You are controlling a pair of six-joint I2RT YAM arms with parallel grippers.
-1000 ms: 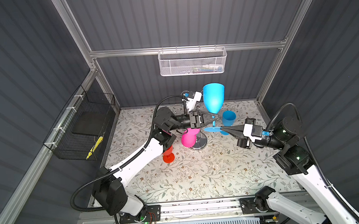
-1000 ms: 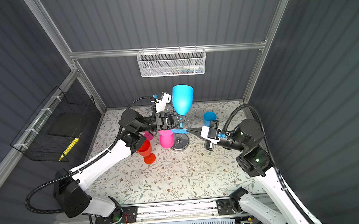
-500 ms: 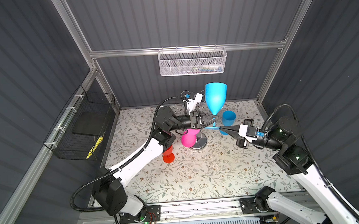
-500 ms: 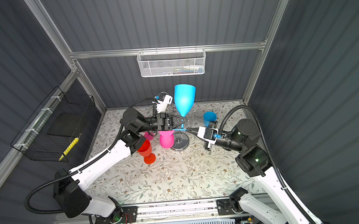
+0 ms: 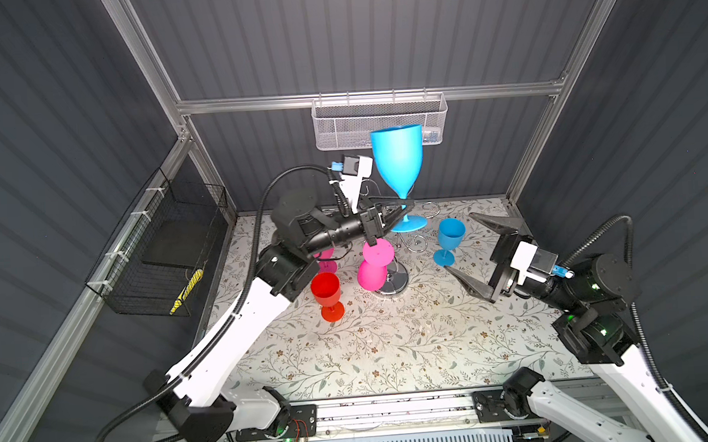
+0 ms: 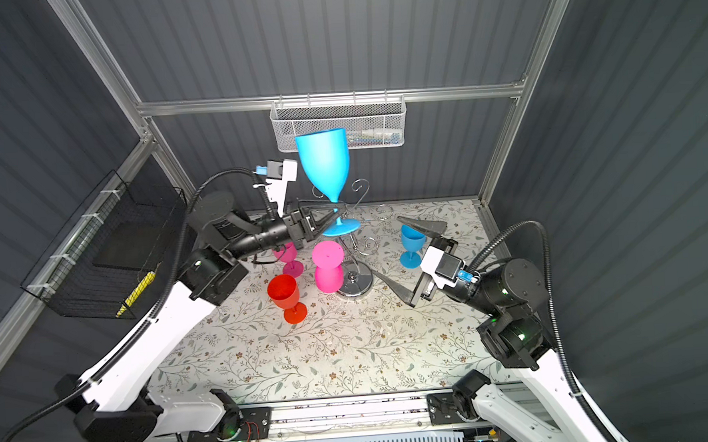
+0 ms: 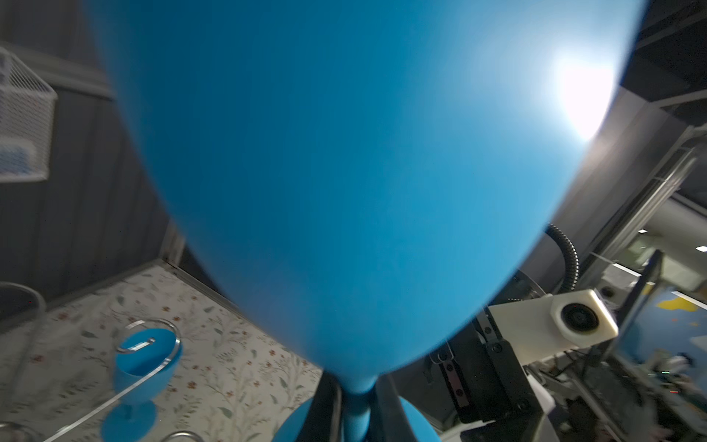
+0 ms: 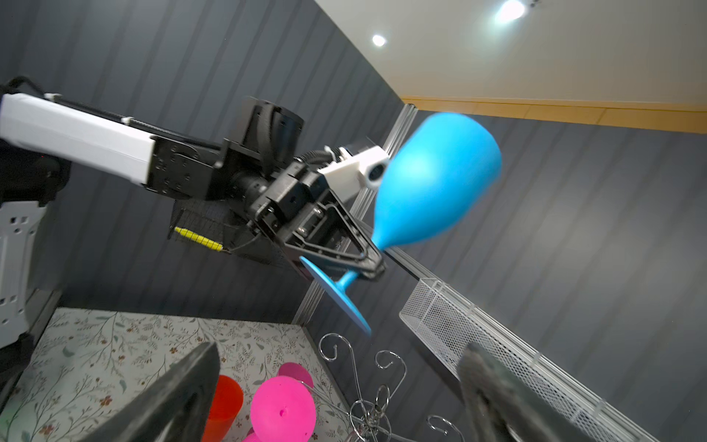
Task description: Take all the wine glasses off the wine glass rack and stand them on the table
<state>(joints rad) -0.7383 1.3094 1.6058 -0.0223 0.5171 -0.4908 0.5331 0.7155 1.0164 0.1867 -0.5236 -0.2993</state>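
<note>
**Blue glass held clear above the rack**

On the far left wall I saw a black wire basket [image 5: 158, 257], a square-meshed box. My left hand [image 5: 401, 205] was clenched on the thin stem of the blue wine glass [image 5: 398, 157], just under the bowl and above its flat round foot. The glass was matte, opaque sky-blue plastic with a tall tulip bowl. It stood roughly upright in the air over the rack's top scrolls and touched none of them; in both top views its rim overlapped the white mesh basket [image 5: 380, 123] on the back wall.

Below, on the leaf-patterned desk [image 5: 392, 344], a red goblet [image 5: 327, 292] stood upright. Beside it a pink glass [image 5: 373, 266] hung foot-up on the wine glass rack [image 6: 356, 287], which was shiny chrome wire with curled arm ends and a round mirror base. A smaller blue goblet [image 5: 449, 238] stood further right.

My right hand [image 6: 386, 244] was released, its dark wedge fingers spread wide and holding nothing, near the small goblet.
</note>
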